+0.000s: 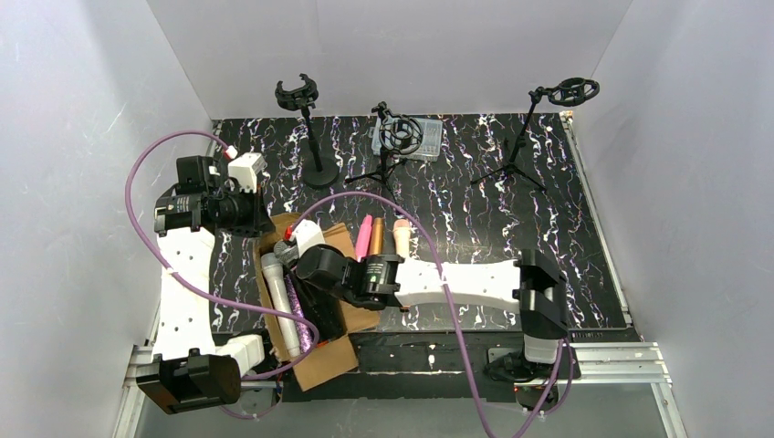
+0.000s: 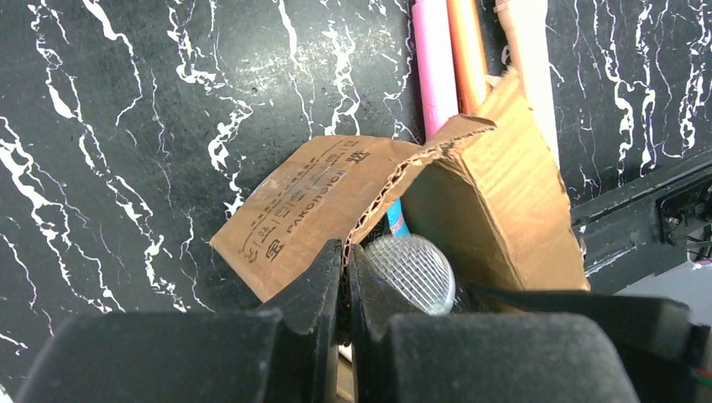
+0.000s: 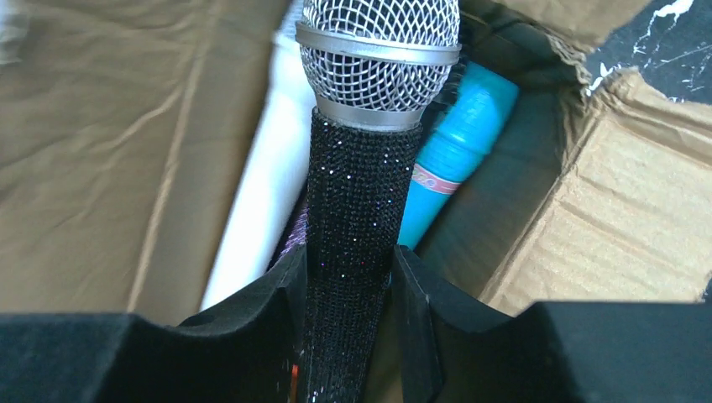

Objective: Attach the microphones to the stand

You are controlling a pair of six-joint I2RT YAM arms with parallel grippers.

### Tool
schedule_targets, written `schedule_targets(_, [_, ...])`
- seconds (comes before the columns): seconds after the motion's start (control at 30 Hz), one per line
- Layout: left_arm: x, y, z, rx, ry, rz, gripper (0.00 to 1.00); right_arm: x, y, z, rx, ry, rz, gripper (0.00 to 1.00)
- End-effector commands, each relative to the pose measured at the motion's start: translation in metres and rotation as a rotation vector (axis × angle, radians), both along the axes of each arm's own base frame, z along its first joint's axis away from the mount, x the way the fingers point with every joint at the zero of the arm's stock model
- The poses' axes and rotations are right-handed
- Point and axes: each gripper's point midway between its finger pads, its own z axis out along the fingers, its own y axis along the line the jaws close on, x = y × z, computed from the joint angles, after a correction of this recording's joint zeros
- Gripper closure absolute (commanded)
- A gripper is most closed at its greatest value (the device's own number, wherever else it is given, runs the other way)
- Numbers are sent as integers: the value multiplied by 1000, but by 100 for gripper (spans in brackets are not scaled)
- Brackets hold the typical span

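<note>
While the black glitter microphone [image 3: 353, 218] lies in the cardboard box [image 3: 588, 218] at about 7 o'clock on the bench [image 1: 511, 201], its handle is bracketed by the right tool [image 3: 348, 256]. The pads are set at, or just against, both sides of the handle. Whether it is firmly clamped cannot be told. A teal microphone [image 3: 458, 134] is seen at 2 o'clock of the handle and a white one [image 3: 260, 193] at 9 o'clock, both deeper in the box. The left tool [image 2: 344, 252] is clenched on the edge of the box's flap.

The microphone is judged stiff and moderately heavy, with weight biased toward the mesh grille [image 3: 379, 59], so tipping is to be expected if it is held too low. Good friction is probably offered by the studded skin, though the contact is uneven. The mesh could be dented and should not be squeezed. Hold is best taken on the handle below the metal collar, with the tail left free for a cradle. Three stands are seen along the far edge at 11 [image 1: 298, 94], 12 [image 1: 400, 132] and 1 o'clock [image 1: 573, 90].
</note>
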Motion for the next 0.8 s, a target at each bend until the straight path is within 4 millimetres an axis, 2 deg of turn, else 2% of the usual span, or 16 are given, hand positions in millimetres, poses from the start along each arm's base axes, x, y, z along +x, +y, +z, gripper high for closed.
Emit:
schedule_targets(0.0, [-3,-11,9,-45,-42,-33,100,-4,3,67,194,-40,18,99])
schedule_targets(0.1, [-2,-11,9,-46,-39,-31,100,-4,-6,76,215,-47,12,99])
schedule_targets(0.3, [-1,-11,9,-51,-36,-27,100,-9,-18,57,183,-17,14,99])
schedule_targets(0.37, [-1,-11,9,-49,-37,-27,100,-4,-28,63,183,-31,-17,99])
schedule_targets(0.53, [1,-10,10,-46,-37,-25,100,28,-67,112,231,-93,-116,99])
schedule_targets(0.6, [2,-10,12,-47,-46,-25,100,45,-88,122,235,-98,-163,99])
schedule_targets(0.67, [3,-10,14,-49,-49,-25,100,64,-111,126,242,-86,-216,99])
schedule_targets(0.77, [3,-10,14,-51,-48,-22,100,94,-153,114,226,-46,-309,99])
